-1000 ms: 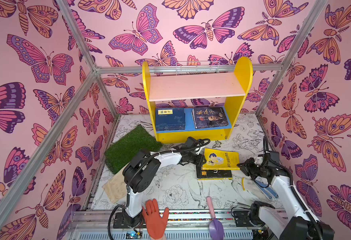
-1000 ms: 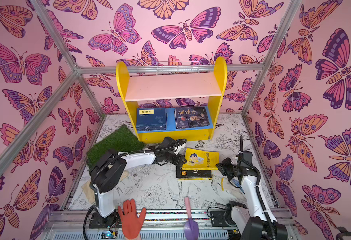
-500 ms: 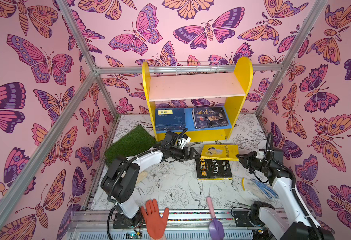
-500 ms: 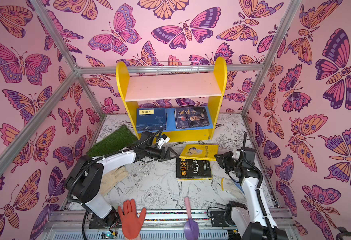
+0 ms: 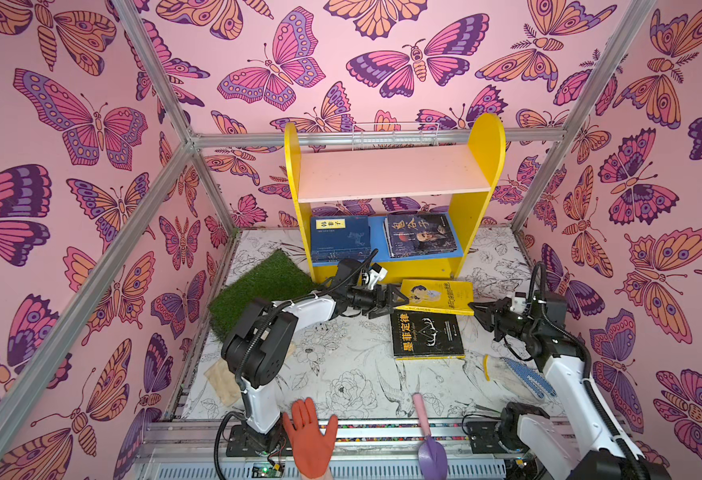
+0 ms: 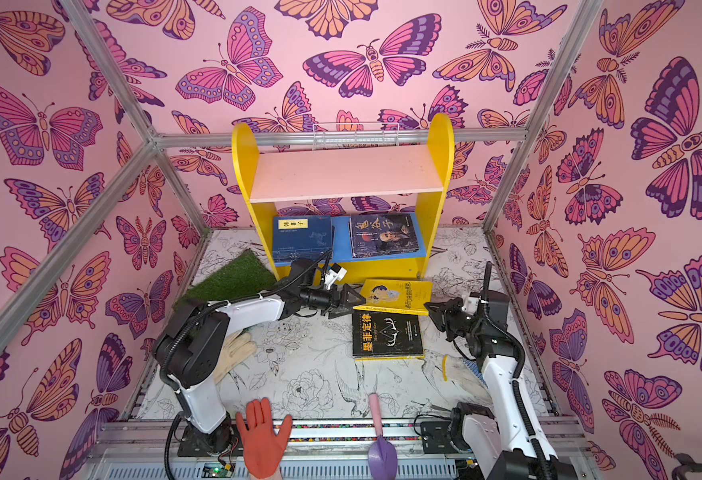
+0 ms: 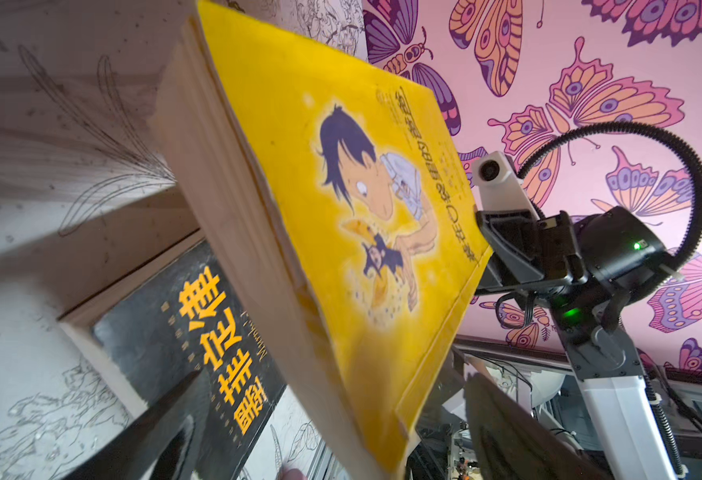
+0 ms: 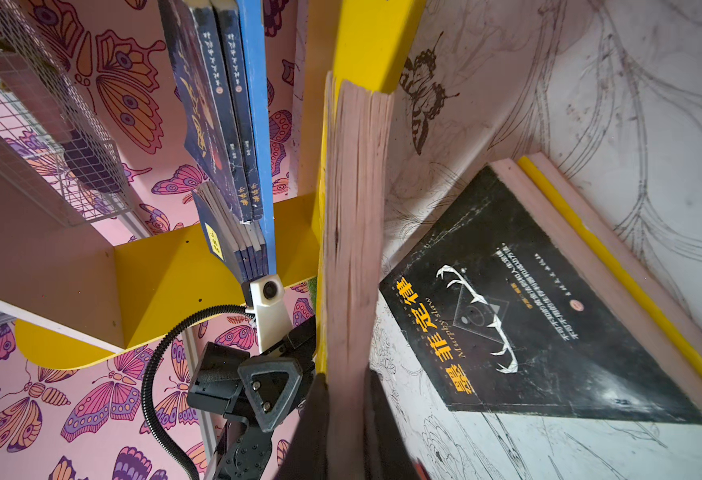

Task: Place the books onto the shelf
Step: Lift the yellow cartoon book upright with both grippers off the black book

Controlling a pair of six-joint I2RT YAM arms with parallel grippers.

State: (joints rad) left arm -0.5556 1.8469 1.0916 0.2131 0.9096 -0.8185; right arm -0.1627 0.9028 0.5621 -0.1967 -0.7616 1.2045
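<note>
Left gripper [image 5: 399, 300] low in front of the shelf [image 5: 484, 166], toward its left half, jaws spread wide around the left edge of the yellow book [image 5: 441, 292]. Going by the left wrist view, one finger [image 7: 154, 419] on each side of that edge, no pinch; actual contact, can't tell. Up on the shelf's blue lower board [image 5: 378, 235]: navy books [image 5: 339, 239] stacked flat at the left end, portrait books [image 5: 420, 235] flat at the right end. Black book [image 5: 426, 334] flat on another book on the floor [image 5: 341, 374] out in front of the shelf, cover up. Yellow book right in front of the shelf's base, tilted, near edge hanging over the black book's far edge. Right gripper [image 5: 477, 309] out front of the shelf's right half, clamped hard on the yellow book's right edge, page block squeezed between the fingers [image 8: 307, 436] in the right wrist view.
</note>
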